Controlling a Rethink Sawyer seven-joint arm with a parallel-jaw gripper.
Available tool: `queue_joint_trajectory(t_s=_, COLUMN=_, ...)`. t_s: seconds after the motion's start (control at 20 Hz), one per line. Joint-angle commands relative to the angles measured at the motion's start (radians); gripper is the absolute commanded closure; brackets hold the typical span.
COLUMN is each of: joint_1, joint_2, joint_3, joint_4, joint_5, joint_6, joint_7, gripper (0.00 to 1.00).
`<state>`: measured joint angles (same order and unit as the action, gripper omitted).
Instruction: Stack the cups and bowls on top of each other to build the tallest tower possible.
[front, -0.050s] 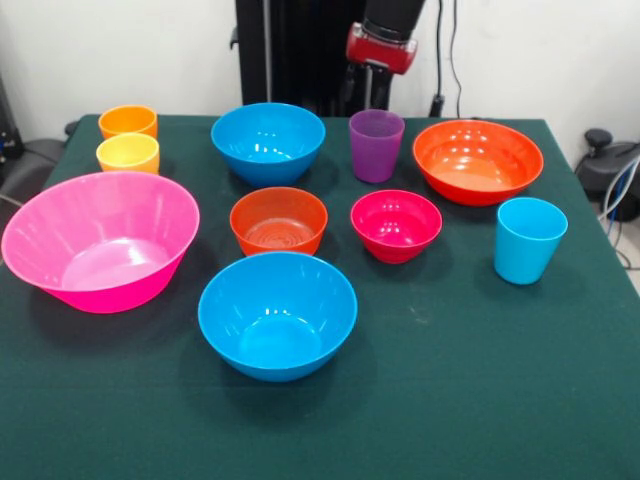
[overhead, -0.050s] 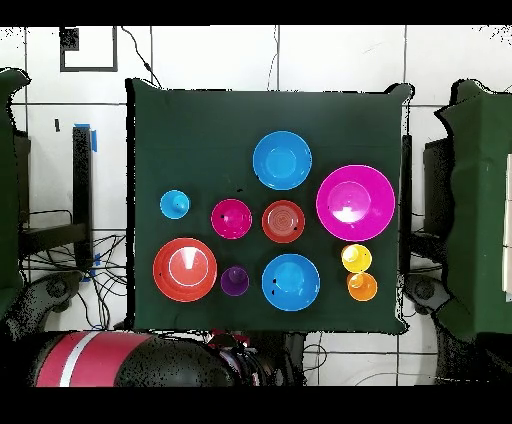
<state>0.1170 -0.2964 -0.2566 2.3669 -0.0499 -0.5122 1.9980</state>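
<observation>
Nothing was stacked at this point, every piece sat on its own on the green table (front, -0.050s: 560, 400). The big pink bowl (front, -0.050s: 100, 240) was off at the left of the front view, sitting flat on the table. Behind it sat the yellow cup (front, -0.050s: 128, 153) and the orange cup (front, -0.050s: 128, 121), just beside each other, maybe touching.

Down the middle there were three bowls in a row: a blue bowl (front, -0.050s: 268, 141) at the back, the small orange bowl (front, -0.050s: 279, 220) in the center, and a second blue bowl (front, -0.050s: 277, 314) nearest the camera. The small magenta bowl (front, -0.050s: 396, 225) was just beside the orange one, and the purple cup (front, -0.050s: 376, 145) stood upright behind it. The wide orange-red bowl (front, -0.050s: 478, 161) was next to the purple cup, and the light blue cup (front, -0.050s: 529, 239) stood alone on the right, apart from the rest.

The arm (front, -0.050s: 385, 35) was pulled back above the far edge of the table, over by the purple cup and low down behind it. Only its red and black end showed, so I couldn't tell whether the pincer was released or clenched. From overhead the arm (overhead, -0.050s: 110, 360) lay off the table entirely.
</observation>
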Motion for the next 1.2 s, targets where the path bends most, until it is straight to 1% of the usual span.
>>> queue_joint_trajectory(t_s=0.05, joint_1=0.003, joint_2=0.028, joint_3=0.073, joint_4=-0.139, joint_5=0.096, joint_6=-0.019, joint_7=0.205, gripper=0.00)
queue_joint_trajectory(t_s=0.2, joint_1=0.014, joint_2=0.022, joint_3=0.076, joint_4=-0.134, joint_5=0.116, joint_6=-0.009, joint_7=0.205, gripper=0.00)
queue_joint_trajectory(t_s=0.3, joint_1=0.015, joint_2=0.036, joint_3=0.081, joint_4=-0.141, joint_5=0.127, joint_6=-0.018, joint_7=0.208, gripper=0.00)
queue_joint_trajectory(t_s=0.45, joint_1=0.003, joint_2=0.054, joint_3=0.090, joint_4=-0.165, joint_5=0.127, joint_6=-0.033, joint_7=0.206, gripper=0.00)
queue_joint_trajectory(t_s=0.7, joint_1=0.001, joint_2=0.078, joint_3=0.101, joint_4=-0.189, joint_5=0.130, joint_6=-0.064, joint_7=0.208, gripper=0.00)
queue_joint_trajectory(t_s=0.85, joint_1=-0.005, joint_2=0.074, joint_3=0.103, joint_4=-0.187, joint_5=0.118, joint_6=-0.061, joint_7=0.205, gripper=0.00)
queue_joint_trajectory(t_s=0.95, joint_1=0.003, joint_2=0.047, joint_3=0.093, joint_4=-0.168, joint_5=0.122, joint_6=-0.033, joint_7=0.196, gripper=0.00)
queue_joint_trajectory(t_s=1.2, joint_1=0.030, joint_2=-0.065, joint_3=0.058, joint_4=-0.087, joint_5=0.136, joint_6=0.069, joint_7=0.173, gripper=0.00)
